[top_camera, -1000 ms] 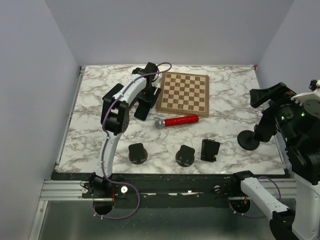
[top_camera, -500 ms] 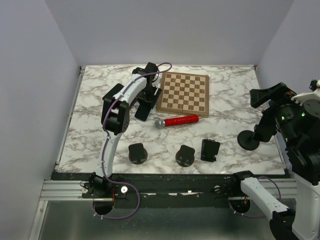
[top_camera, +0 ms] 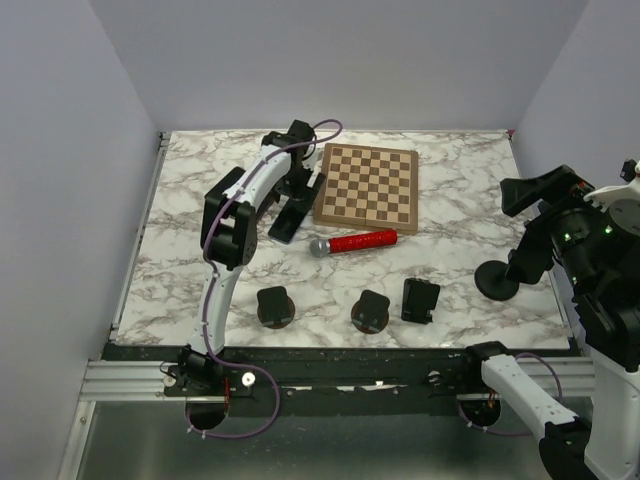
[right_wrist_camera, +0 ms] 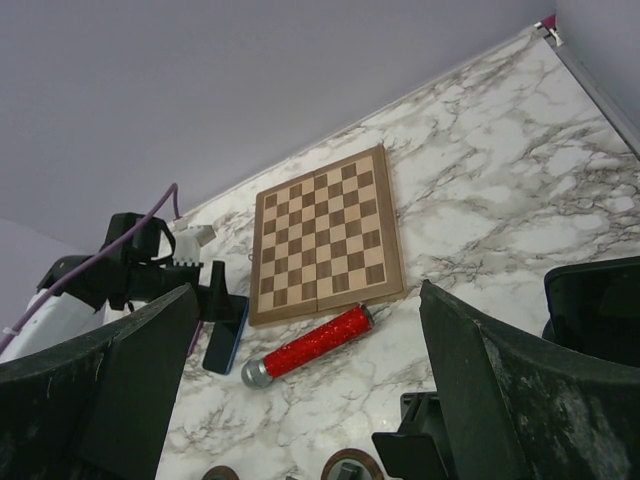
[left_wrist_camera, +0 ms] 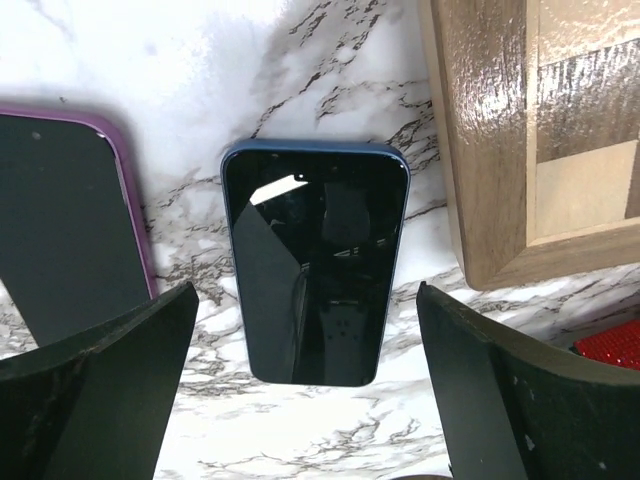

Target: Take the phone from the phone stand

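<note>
A blue phone (left_wrist_camera: 315,265) lies flat, screen up, on the marble table, just left of the chessboard; it also shows in the top view (top_camera: 285,222) and the right wrist view (right_wrist_camera: 225,345). My left gripper (left_wrist_camera: 305,292) hovers over it, open, with its fingers wide on either side and not touching it. Three empty phone stands (top_camera: 276,306) (top_camera: 371,312) (top_camera: 420,300) sit near the front edge. My right gripper (right_wrist_camera: 305,290) is open and empty, raised at the table's right side (top_camera: 527,192).
A second phone in a purple case (left_wrist_camera: 70,225) lies just left of the blue one. A wooden chessboard (top_camera: 366,186) lies at the back centre. A red glitter microphone (top_camera: 355,243) lies in front of it. A round black base (top_camera: 497,280) stands under the right arm.
My left gripper has opened wider and drawn back a little from the blue phone, which stays flat on the table. The right arm has not moved.
</note>
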Robot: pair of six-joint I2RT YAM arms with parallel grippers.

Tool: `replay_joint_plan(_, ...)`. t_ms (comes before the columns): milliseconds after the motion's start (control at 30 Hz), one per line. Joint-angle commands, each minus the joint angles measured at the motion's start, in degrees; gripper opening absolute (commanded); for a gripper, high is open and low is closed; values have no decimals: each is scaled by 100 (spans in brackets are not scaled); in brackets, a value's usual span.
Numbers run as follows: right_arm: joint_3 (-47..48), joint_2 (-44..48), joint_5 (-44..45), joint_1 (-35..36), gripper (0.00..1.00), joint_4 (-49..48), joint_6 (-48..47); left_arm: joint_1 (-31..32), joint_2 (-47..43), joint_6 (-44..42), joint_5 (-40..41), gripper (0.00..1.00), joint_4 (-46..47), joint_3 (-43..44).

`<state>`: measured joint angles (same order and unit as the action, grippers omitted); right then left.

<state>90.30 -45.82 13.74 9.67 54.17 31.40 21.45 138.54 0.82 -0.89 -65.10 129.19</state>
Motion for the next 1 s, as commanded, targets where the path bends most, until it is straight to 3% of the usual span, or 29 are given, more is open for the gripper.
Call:
replay_joint_plan(0,61,-34,-19,-19,100,201,-156,-45,-568,21,-100,98,-38,185)
replay_joint_plan(367,-344,47,411,-22,100,186,-575,-12,-2497,768,-759,96,385,-217)
replay_joint_plan(500,-290,-46,564,-18,100,340,-682,166,-3416,989,-996,96,891,-839)
replay_joint_plan(733,-92,10,973,-22,100,709,-782,727,-5160,1776,-1812,91,2951,-3157)
replay_joint_plan(967,90,-26,1382,-18,100,1377,-700,1907,-6185,2444,-2154,86,5448,-4957)
